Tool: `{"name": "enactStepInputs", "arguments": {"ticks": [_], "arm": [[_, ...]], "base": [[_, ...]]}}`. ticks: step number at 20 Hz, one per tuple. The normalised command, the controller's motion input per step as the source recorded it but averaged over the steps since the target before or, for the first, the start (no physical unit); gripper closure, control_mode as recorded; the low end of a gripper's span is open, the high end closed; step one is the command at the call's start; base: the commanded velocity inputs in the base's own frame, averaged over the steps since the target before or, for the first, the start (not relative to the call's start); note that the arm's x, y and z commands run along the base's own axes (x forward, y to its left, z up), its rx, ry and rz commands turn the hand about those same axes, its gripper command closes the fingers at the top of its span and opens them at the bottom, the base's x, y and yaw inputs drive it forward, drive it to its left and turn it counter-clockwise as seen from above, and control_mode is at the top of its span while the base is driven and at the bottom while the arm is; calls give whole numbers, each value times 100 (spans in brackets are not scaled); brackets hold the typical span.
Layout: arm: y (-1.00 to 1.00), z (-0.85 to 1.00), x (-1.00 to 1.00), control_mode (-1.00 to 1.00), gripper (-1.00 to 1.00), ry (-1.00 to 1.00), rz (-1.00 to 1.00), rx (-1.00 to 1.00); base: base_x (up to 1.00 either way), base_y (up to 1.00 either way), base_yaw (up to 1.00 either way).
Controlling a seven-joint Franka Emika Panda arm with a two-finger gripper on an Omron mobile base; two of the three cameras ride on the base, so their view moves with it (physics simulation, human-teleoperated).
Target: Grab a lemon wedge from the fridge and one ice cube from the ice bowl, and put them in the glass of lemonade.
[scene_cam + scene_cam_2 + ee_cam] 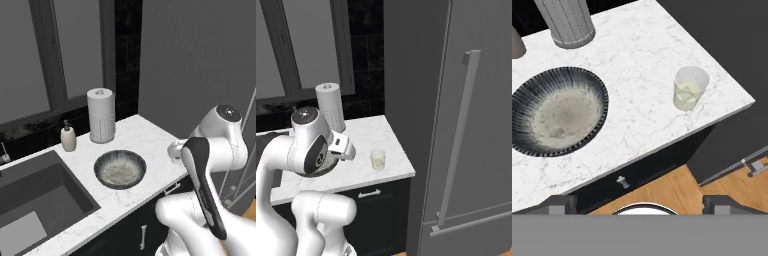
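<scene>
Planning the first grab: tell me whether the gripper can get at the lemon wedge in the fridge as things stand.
Probably not yet. The fridge door is closed, its bar handle untouched, so the wedge inside is shut off. The open gripper hangs above the counter edge near the glass of lemonade.

No readable text, labels, brands, numbers or signs anywhere. Fridge (476,125) door is plain grey, soap bottle (68,138) carries no label, paper towel roll (101,116) shows only a faint dotted pattern, glass of lemonade (690,88) is unmarked.
</scene>
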Motion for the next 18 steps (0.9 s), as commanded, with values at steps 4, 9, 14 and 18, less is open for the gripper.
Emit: {"name": "enactStepInputs", "arguments": {"ticks": [4, 9, 14, 18], "arm": [[13, -2, 3, -100, -100, 0, 0, 0], [18, -9, -3, -100, -100, 0, 0, -1], [2, -38, -56, -100, -100, 0, 0, -1], [0, 0, 0, 100, -100, 0, 0, 0]], "base": [[0, 0, 0], [0, 0, 0], [0, 0, 0], [-83, -6, 0]]}}
